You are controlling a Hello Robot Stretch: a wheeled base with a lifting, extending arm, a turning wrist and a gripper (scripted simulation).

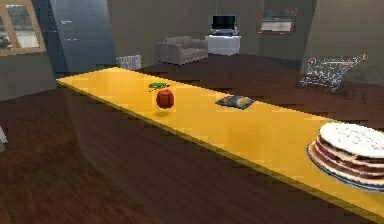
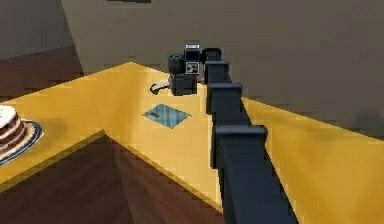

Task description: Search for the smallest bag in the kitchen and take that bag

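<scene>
My arm (image 2: 235,140) reaches out over a yellow counter (image 2: 300,160), and the gripper (image 2: 160,88) stands at its far end near the counter's back corner. A flat teal square thing (image 2: 166,116) lies on the counter just below the fingers (image 2: 156,89). I cannot tell whether the gripper holds anything. In the forward view a flat dark thing (image 1: 235,101) lies on the same yellow counter (image 1: 120,90), and a red apple (image 1: 165,98) stands beside a small green thing (image 1: 158,86).
A layered cake on a plate (image 1: 355,150) sits at the counter's near right end, and its edge (image 2: 10,130) shows again in the arm side view. Beyond stand a wire basket (image 1: 333,72), an armchair (image 1: 183,50), a TV (image 1: 224,22) and a grey fridge (image 1: 80,35).
</scene>
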